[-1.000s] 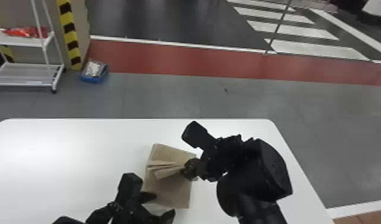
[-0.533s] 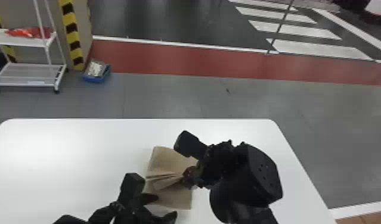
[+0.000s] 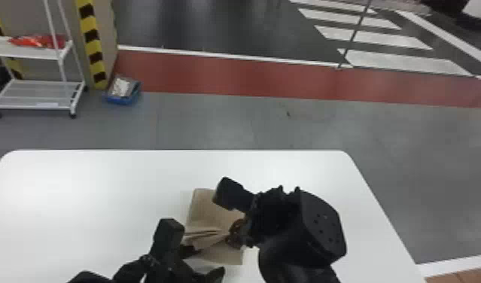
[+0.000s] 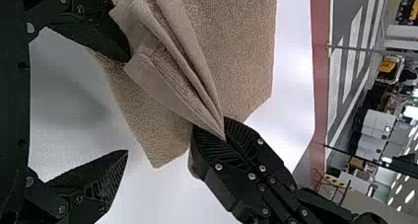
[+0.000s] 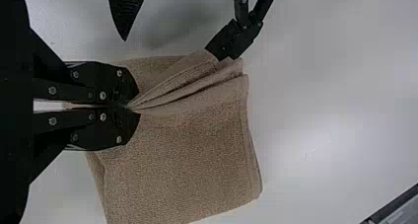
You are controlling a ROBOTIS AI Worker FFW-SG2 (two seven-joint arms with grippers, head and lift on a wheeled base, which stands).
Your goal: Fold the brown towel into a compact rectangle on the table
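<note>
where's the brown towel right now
In the head view, the brown towel lies near the middle of the white table, between the left end effector and the right end effector, which pinches its gathered folds.

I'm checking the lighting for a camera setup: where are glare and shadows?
Head view: whitish glare on the left of the table; left wrist view: soft grey shadow beside the towel; right wrist view: another shadow beside it, plus faint sheen.

Worktop (image 3: 81, 195) passable along far edge, left side. Left claw (image 3: 206, 260), right claw (image 3: 232, 236) block near-edge middle (bulky right arm (image 3: 307, 233) too).
</note>
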